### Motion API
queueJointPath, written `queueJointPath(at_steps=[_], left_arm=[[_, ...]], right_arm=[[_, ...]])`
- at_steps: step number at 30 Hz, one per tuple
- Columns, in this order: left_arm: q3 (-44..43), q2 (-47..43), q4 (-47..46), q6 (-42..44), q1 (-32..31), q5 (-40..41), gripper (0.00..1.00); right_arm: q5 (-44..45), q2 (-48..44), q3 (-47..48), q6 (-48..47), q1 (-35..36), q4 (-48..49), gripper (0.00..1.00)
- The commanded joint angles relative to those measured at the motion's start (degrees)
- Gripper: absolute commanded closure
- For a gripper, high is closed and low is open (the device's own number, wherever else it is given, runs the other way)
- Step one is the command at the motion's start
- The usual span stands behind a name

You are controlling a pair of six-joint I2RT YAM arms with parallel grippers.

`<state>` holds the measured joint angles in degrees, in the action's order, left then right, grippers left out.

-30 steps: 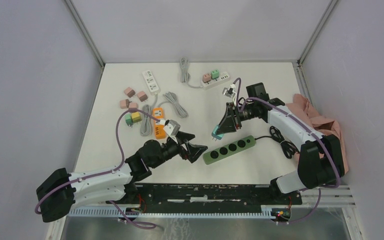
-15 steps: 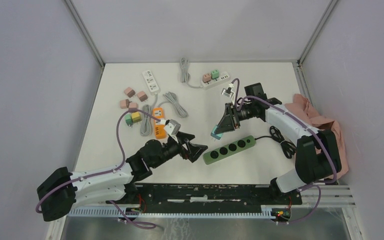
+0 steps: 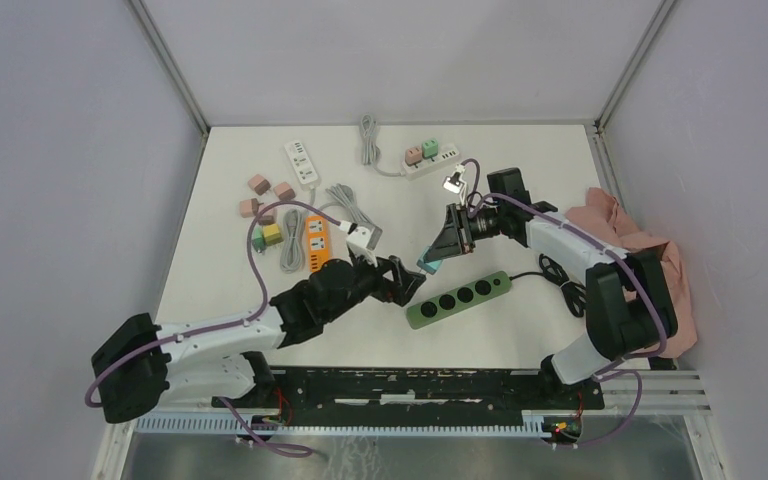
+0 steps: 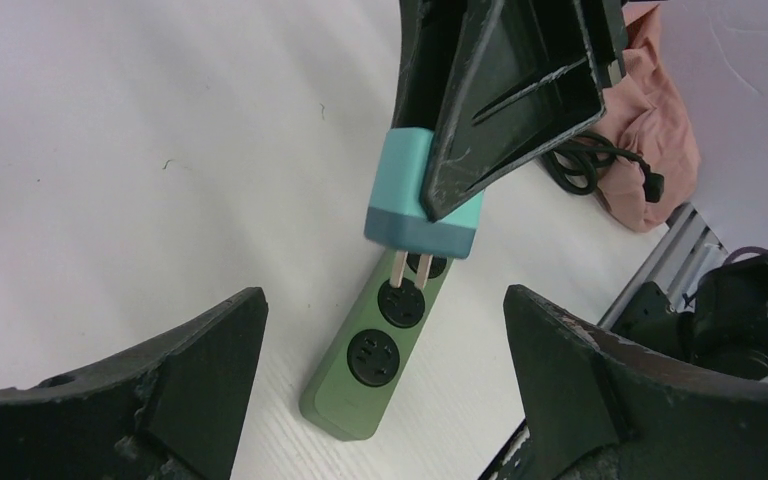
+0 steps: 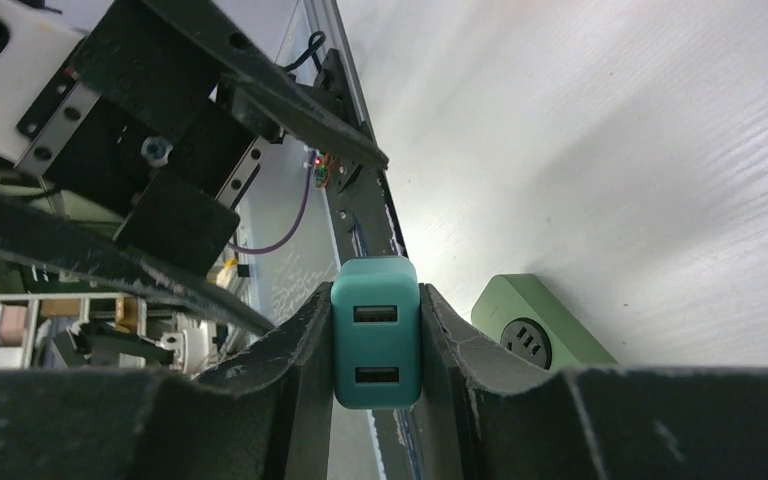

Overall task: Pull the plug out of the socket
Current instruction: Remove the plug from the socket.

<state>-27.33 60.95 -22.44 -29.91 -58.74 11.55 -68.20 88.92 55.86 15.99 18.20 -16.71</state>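
Right gripper [image 3: 434,258] clenches teal plug [image 4: 423,205], prongs clear just above green socket strip [image 3: 458,299]; left gripper [image 3: 410,280] gapes wide beside the strip's end.

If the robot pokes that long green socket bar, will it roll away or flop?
Probably neither. The green socket bar looks flat-sided and lies flat, so it should slide, not roll. It looks like hard plastic, so it is likely stiff. Its black cord may tug it back.
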Motion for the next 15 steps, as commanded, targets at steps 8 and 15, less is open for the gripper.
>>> queueJointPath(at_steps=[8, 15], left_arm=[[-20.05, 17.08, 14.37, 3.37, -3.52, 8.65, 0.14], [-29.0, 25.52, 23.13, 6.22, -3.7, 10.88, 0.62]], right_arm=[[1.23, 2.02, -0.04, 6.95, -0.28, 3.97, 1.0], [0.85, 2.69, 0.35, 6.75, -0.29, 3.23, 0.95]])
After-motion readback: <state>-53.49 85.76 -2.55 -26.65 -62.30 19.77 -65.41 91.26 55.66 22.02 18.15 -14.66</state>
